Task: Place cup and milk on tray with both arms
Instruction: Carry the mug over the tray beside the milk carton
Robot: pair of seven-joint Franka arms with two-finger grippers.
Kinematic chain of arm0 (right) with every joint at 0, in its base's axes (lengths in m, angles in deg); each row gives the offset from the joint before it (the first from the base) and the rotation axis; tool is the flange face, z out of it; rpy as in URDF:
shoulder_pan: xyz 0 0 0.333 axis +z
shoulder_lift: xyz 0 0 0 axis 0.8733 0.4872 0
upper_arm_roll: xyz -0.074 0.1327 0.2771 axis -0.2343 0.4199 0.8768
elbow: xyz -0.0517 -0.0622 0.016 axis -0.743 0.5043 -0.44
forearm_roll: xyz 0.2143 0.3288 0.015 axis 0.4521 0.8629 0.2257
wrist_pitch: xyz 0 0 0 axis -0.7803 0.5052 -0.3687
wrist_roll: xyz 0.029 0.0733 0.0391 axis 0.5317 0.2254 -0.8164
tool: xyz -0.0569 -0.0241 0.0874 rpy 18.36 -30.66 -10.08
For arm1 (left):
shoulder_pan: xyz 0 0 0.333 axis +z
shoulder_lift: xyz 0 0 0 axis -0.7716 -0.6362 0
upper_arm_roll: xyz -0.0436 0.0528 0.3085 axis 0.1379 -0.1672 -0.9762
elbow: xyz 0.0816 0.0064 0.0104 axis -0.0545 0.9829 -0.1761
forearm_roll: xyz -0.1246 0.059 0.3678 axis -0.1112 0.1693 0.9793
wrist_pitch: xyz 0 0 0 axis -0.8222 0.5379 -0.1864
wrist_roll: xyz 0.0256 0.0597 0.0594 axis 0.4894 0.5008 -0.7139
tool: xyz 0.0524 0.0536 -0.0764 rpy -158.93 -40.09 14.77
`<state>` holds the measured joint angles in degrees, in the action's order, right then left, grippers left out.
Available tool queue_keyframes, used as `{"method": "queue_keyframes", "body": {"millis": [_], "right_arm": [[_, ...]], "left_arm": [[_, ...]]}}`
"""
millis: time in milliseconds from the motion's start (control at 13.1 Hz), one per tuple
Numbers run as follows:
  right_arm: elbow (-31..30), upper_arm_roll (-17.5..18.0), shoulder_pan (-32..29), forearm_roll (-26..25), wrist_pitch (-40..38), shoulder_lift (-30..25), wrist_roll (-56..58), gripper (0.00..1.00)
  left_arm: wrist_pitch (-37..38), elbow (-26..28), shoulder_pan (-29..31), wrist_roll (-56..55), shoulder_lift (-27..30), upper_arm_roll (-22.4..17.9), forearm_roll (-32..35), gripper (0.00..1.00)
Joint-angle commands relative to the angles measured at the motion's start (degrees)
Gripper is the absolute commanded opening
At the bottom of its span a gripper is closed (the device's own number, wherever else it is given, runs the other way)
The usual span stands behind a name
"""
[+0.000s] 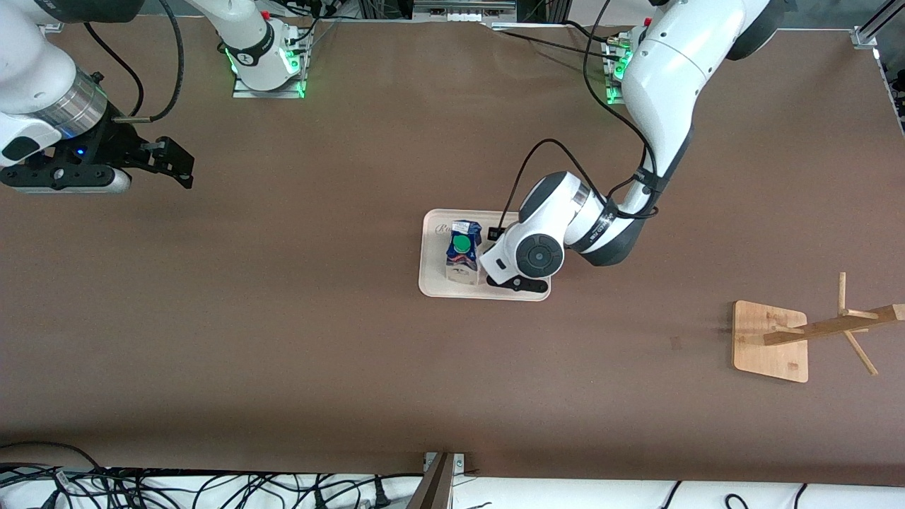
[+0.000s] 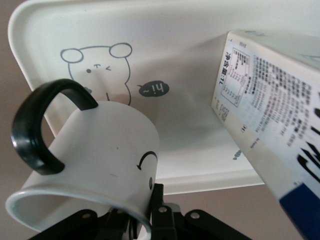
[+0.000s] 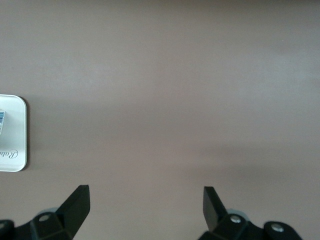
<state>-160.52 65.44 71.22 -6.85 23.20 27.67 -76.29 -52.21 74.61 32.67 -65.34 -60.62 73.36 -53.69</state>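
The cream tray (image 1: 433, 283) lies mid-table with the blue and white milk (image 1: 463, 249) standing on it, green cap up. My left gripper (image 1: 520, 284) is low over the tray beside the milk, and the arm's wrist hides the cup in the front view. In the left wrist view the left gripper (image 2: 150, 210) is shut on the rim of the white cup (image 2: 100, 150), black handle showing, over the tray (image 2: 190, 60) next to the milk (image 2: 270, 115). Whether the cup touches the tray I cannot tell. My right gripper (image 1: 177, 164) waits open over bare table at its own end, nothing between its fingers (image 3: 146, 200).
A wooden rack on a square wooden base (image 1: 771, 341) stands toward the left arm's end of the table, nearer the front camera than the tray. Cables run along the table's front edge (image 1: 212, 488). The tray's corner (image 3: 12, 130) shows in the right wrist view.
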Motion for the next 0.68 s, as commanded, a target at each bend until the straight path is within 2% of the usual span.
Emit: {"method": "queue_keyframes", "body": {"millis": [0,76,228,609], "right_arm": [[0.7,0.3,-0.4,1.1,-0.2,0.1,-0.1,1.0],[0.7,0.3,-0.4,1.1,-0.2,0.1,-0.1,1.0],[0.7,0.3,-0.4,1.1,-0.2,0.1,-0.1,1.0],[0.7,0.3,-0.4,1.1,-0.2,0.1,-0.1,1.0]], "left_arm": [[0.6,-1.7,0.2,-2.6,-0.8,0.2,0.7,0.0],[0.6,-1.7,0.2,-4.9,-0.8,0.2,0.6,0.02],[0.7,-1.7,0.5,-5.1,-0.7,0.2,0.6,1.0],[2.3,-2.3,2.3,-5.2,0.0,0.4,0.2,1.0]]}}
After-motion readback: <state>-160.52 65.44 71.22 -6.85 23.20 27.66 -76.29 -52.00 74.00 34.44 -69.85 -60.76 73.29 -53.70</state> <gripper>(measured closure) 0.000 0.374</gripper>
